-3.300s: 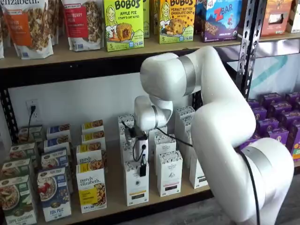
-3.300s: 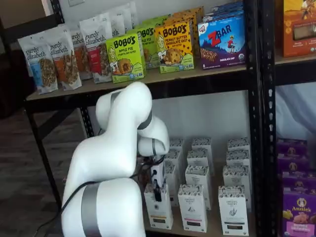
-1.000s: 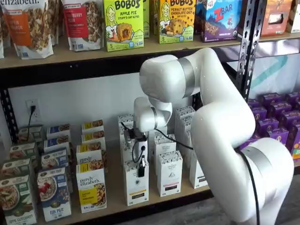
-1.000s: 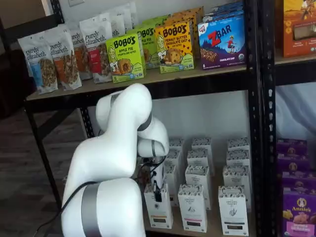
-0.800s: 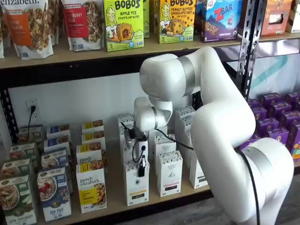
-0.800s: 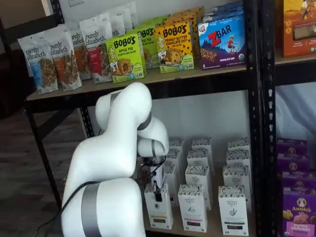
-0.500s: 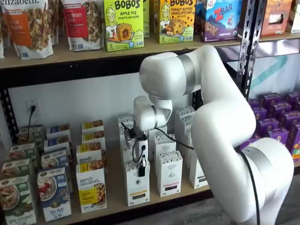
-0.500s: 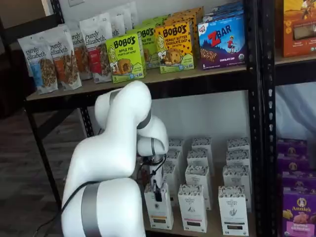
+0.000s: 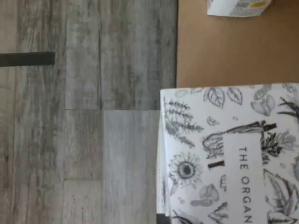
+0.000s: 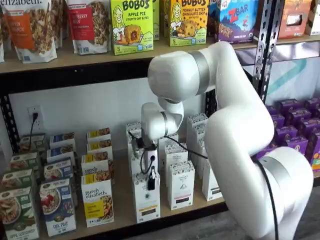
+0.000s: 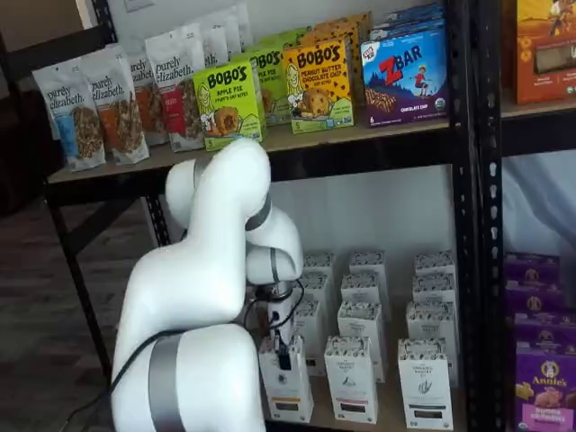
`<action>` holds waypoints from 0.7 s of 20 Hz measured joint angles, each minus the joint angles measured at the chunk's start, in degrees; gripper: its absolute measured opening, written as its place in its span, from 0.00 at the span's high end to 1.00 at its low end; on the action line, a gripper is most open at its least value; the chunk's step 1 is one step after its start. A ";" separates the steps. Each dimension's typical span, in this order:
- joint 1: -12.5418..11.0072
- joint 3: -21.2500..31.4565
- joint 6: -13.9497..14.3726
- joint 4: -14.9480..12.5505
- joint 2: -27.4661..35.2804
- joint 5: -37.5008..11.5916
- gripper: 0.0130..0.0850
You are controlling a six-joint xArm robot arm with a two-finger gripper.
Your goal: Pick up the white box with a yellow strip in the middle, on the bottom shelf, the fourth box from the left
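Observation:
The white box (image 10: 146, 201) with black botanical print stands at the front of its row on the bottom shelf (image 10: 120, 220), slightly tilted at the front edge. It also shows in a shelf view (image 11: 286, 385). My gripper (image 10: 150, 176) comes down on its top, one black finger over the front face, closed on it; it also shows in a shelf view (image 11: 281, 347). The wrist view shows the box's printed top (image 9: 229, 154) overhanging the shelf edge, with the floor beyond. A yellow strip shows low on its front in the shelf views.
More white boxes (image 10: 181, 184) stand in rows to the right and behind. Purely Elizabeth boxes (image 10: 98, 202) stand to the left, one edge showing in the wrist view (image 9: 238, 7). Purple Annie's boxes (image 11: 544, 382) sit far right. A black upright (image 11: 472, 216) divides the shelves.
The arm has shifted and the white box has come forward toward the shelf's front edge with the gripper, tilting a little. The other boxes have not moved.

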 joint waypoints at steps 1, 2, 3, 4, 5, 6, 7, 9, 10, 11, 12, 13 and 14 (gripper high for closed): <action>0.18 1.09 0.21 -0.06 -0.66 -0.39 0.56; 0.31 1.90 0.34 -0.07 -1.15 -0.68 0.56; 0.42 2.65 0.47 -0.11 -1.59 -1.01 0.56; 0.53 3.45 0.61 -0.17 -2.02 -1.36 0.56; 0.65 4.31 0.75 -0.22 -2.51 -1.80 0.56; 0.78 5.50 0.89 -0.26 -3.16 -2.38 0.56; 0.89 6.58 1.05 -0.33 -3.74 -2.91 0.56; 1.12 8.98 1.10 -0.21 -5.09 -4.05 0.56; 1.20 9.93 1.13 -0.16 -5.62 -4.55 0.56; 1.29 11.07 1.17 -0.13 -6.24 -5.16 0.56; 1.39 12.16 1.26 -0.15 -6.83 -5.79 0.56; 1.48 13.15 1.38 -0.20 -7.41 -6.36 0.56; 1.59 14.28 1.47 -0.21 -8.05 -6.92 0.56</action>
